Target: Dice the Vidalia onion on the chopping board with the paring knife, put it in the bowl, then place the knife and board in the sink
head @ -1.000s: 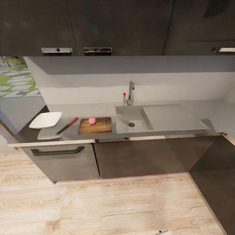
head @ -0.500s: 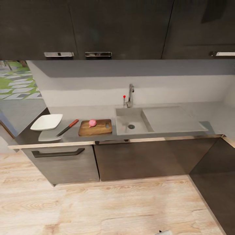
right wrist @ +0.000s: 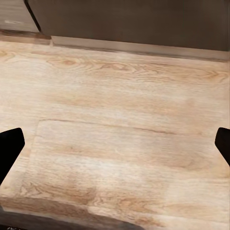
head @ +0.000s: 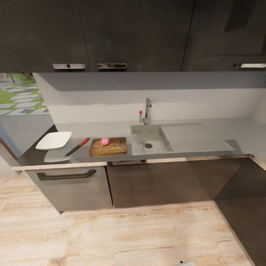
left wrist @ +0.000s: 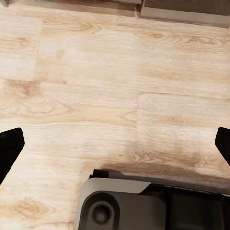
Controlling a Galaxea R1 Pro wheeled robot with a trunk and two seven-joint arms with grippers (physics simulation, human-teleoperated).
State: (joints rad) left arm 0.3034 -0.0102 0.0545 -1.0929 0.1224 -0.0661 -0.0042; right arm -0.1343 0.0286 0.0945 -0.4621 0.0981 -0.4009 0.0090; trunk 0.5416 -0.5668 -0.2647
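On the bench (head: 111, 127), going from the left, the bowl (head: 54, 140) is sitting at the far left end, the knife (head: 76, 146) is lying just beside it on the bare top with its red handle pointing up toward the wall and right and its dark blade pointing down and left toward the front edge, and the board (head: 108, 146) is lying next with its long side running along the bench. The onion (head: 105, 141) is resting on the board's left half, so it is already out of the sink (head: 147, 138), which is sitting just right of the board. The left end effector (left wrist: 115, 143) is hanging over the wooden floor (left wrist: 96, 72) with its two dark fingertips spread wide apart and nothing between them; the right end effector (right wrist: 115, 143) is likewise hanging splayed and empty above the floor, near the cabinet base. Both are sitting low, well apart from the bench, so the knife is lying ahead, above them and to the left. Judging by that, the left arm looks nearer the knife, and a grasp would need to close across the slanted handle.
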